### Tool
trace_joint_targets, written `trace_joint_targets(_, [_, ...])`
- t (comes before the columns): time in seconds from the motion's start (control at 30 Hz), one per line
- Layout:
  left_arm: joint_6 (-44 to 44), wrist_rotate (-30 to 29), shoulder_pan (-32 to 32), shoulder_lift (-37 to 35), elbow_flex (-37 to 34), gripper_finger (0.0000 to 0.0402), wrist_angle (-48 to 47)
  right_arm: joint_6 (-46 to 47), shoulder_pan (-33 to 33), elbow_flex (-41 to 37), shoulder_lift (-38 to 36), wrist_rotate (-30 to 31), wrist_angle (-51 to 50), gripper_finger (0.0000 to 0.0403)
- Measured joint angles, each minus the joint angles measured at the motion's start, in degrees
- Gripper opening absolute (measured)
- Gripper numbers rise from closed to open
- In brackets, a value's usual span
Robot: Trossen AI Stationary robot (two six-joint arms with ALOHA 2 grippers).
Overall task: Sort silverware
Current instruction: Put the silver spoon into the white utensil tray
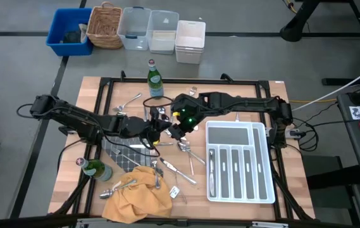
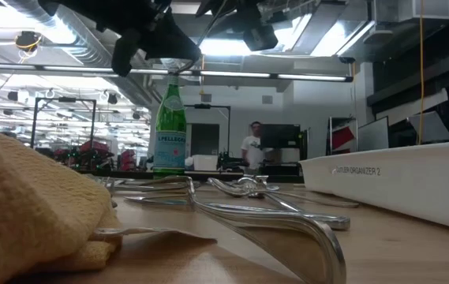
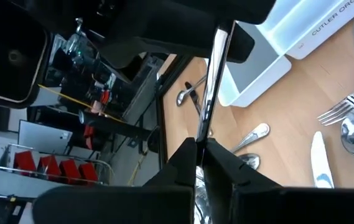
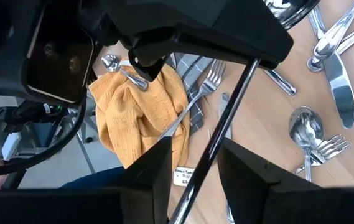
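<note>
2 grippers meet above mid-table: the left gripper clamps a spoon, while the right gripper stands open around it. Other silverware lies scattered between cloth and tray.

A light wooden table with a black frame holds shiny silver silverware. At three o'clock sits a white tray with grey lettering. A mustard-yellow cloth lies at six o'clock, beside a dark grey checked cloth. Green glass bottles stand at twelve o'clock and eight o'clock. Beyond twelve o'clock are a blue bin, a tan woven basket and clear and white containers.
</note>
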Motion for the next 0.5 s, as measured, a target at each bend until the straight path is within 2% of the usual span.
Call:
trace_joint_targets(0.13, [0.63,0.00,0.00,0.00,0.00,0.0011,-0.07,0.01,0.00,0.00,0.00,0.00,-0.01,0.0103])
trace_joint_targets(0.4, [3.65,-0.54,0.00,-0.11,0.00,0.0012,-0.27,0.79,-0.05,-0.01,-0.01,0.07,-1.72,0.0016])
trace_joint_targets(0.5, [4.50,-0.57,0.00,-0.13,0.00,0.0013,-0.27,0.82,-0.07,-0.02,-0.02,0.13,-1.87,0.0011])
